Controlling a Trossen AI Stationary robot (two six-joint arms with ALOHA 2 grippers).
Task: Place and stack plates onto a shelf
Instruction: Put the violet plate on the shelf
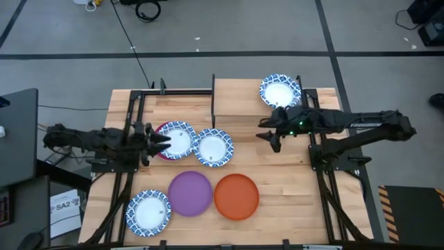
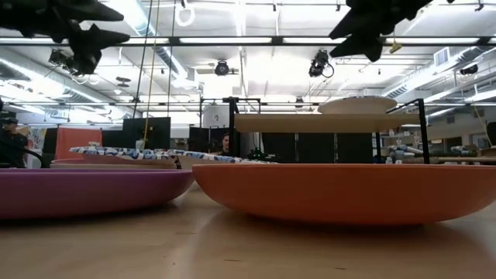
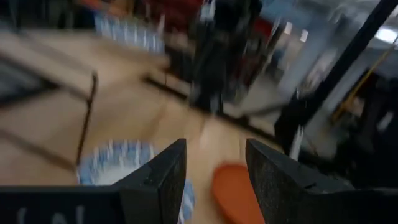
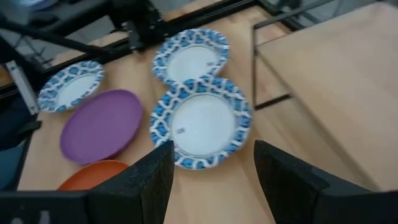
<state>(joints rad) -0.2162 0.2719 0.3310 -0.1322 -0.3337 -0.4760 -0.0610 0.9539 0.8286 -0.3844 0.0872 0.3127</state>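
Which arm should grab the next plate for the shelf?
Probably the right. Its open gripper hangs empty between the shelf and the middle blue-rimmed plate. The left gripper, also open, hovers at the plate overlapping the magenta one, farther from the shelf.

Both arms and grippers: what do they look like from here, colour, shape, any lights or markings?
Both arms are dark, near black, slender and jointed. The right gripper has a small green light glowing just behind it on the wrist. Each gripper ends in two broad, flat, matte dark fingers with angled tips, the same on the left gripper. No cables or printed markings are legible on them.
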